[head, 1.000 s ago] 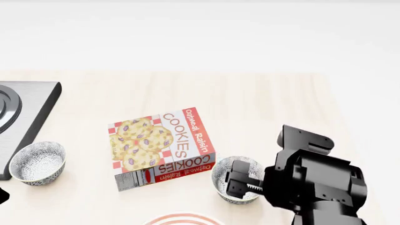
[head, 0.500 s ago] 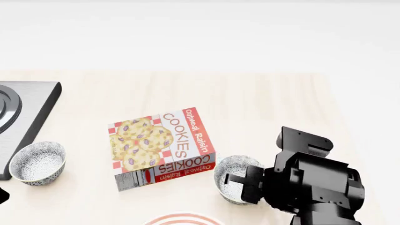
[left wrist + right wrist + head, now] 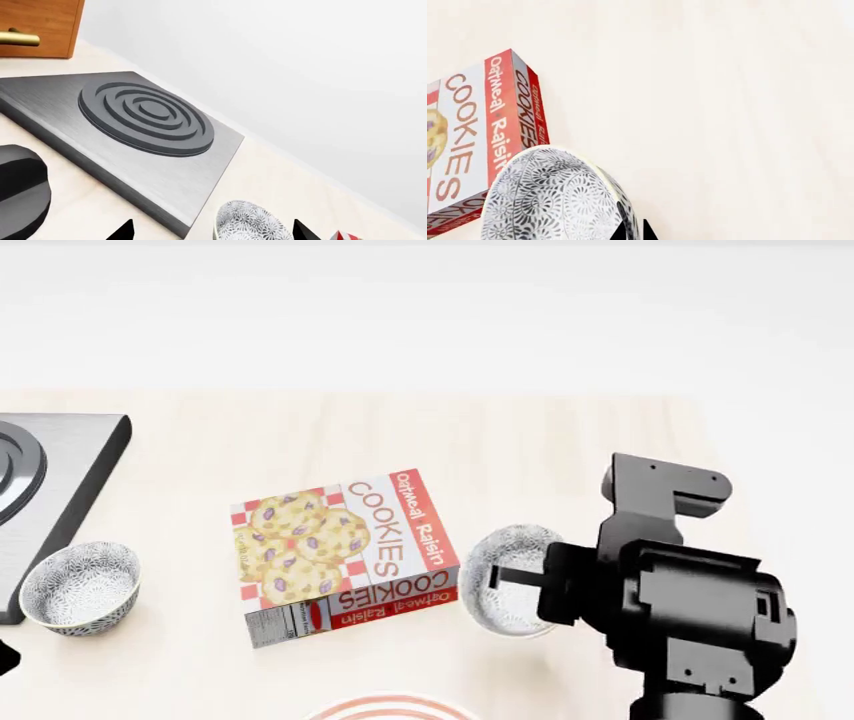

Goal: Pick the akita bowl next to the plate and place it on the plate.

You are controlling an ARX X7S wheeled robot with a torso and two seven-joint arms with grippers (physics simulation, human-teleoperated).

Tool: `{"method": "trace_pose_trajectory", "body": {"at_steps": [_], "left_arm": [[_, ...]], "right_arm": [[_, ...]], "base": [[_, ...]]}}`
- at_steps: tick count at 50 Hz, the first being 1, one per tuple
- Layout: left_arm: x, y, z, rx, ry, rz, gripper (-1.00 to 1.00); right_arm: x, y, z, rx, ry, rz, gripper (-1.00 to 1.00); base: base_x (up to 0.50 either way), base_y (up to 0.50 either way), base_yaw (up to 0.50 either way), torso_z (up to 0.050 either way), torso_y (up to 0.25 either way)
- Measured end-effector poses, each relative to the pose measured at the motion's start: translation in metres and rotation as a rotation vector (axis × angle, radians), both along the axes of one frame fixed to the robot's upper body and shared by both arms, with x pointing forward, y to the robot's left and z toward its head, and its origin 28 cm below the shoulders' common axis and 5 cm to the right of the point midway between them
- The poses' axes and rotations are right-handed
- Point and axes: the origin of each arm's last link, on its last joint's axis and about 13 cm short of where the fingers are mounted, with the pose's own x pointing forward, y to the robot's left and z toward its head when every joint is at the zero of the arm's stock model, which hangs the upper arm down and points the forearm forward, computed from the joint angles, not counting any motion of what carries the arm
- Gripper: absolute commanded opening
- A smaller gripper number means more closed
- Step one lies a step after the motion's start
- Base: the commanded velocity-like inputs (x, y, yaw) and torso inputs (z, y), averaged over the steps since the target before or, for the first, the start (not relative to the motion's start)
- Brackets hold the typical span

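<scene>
Here, at the table's left edge lies a grey hob with raised concentric rings, and just beside its near corner a second patterned bowl sits upright on the wood, untouched. The left gripper shows only as two dark fingertips at the rim of the left wrist view, apart from each other with that bowl seen between them at a distance; they grip nothing. Towards the table's middle an Oatmeal Raisin cookie box lies flat, label up. Just to the right of the box the akita bowl is roughly upright, its opening facing up, and it looks raised off the wood, with a faint shadow beneath. The right gripper is clamped on its rim, one finger showing dark against the bowl. Near the table's front edge only a sliver of the plate's red-striped rim is visible, below and left of the held bowl.
</scene>
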Motion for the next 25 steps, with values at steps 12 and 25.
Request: {"method": "trace_pose_trajectory", "body": {"at_steps": [12, 25], "left_arm": [[0.000, 0.000, 0.001, 0.000, 0.000, 0.000, 1.00], [-0.001, 0.000, 0.001, 0.000, 0.001, 0.001, 1.00]], "right_arm": [[-0.019, -0.001, 0.055, -0.042, -0.164, 0.011, -1.00], [-0.042, -0.001, 0.091, -0.057, -0.257, -0.004, -1.00]], "base": [[0.00, 0.00, 0.00, 0.000, 0.000], [0.00, 0.00, 0.00, 0.000, 0.001]]}}
